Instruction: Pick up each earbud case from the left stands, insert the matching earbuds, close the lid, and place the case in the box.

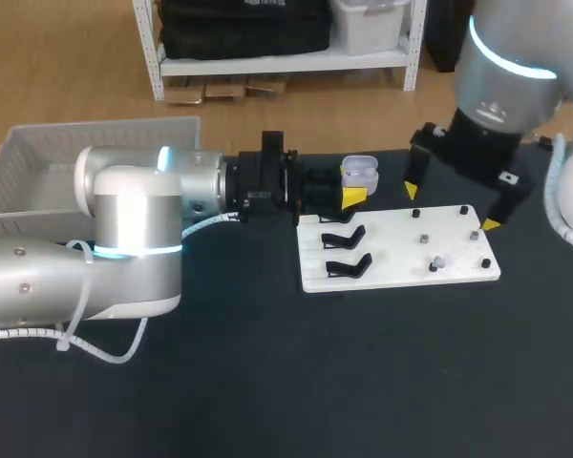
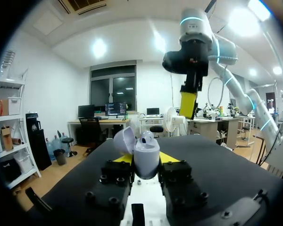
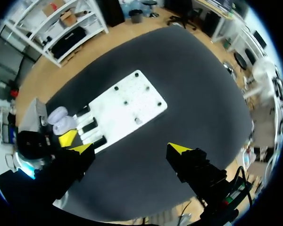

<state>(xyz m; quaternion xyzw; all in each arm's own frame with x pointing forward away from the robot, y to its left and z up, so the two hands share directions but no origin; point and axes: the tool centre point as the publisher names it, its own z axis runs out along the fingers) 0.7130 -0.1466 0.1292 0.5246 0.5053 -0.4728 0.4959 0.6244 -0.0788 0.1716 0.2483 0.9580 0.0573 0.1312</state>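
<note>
Lavender open-lidded earbud case [image 2: 146, 155] sits gripped in your left claw [image 1: 350, 186] near the dark counter's [image 1: 267, 382] far edge; your right claw [image 3: 132, 149] hangs wide; contents unclear.

Readable text, numbers, labels, signs: none found.

- Earbud case [image 2: 146, 156]: plain pale shell, no marking legible.
- White board [image 1: 401, 250] on the desk [image 1: 267, 382]: no print to be made out.
- Left tool [image 1: 354, 184]: a pale spot on its black body may be a label, but it is too blurred to read.
</note>
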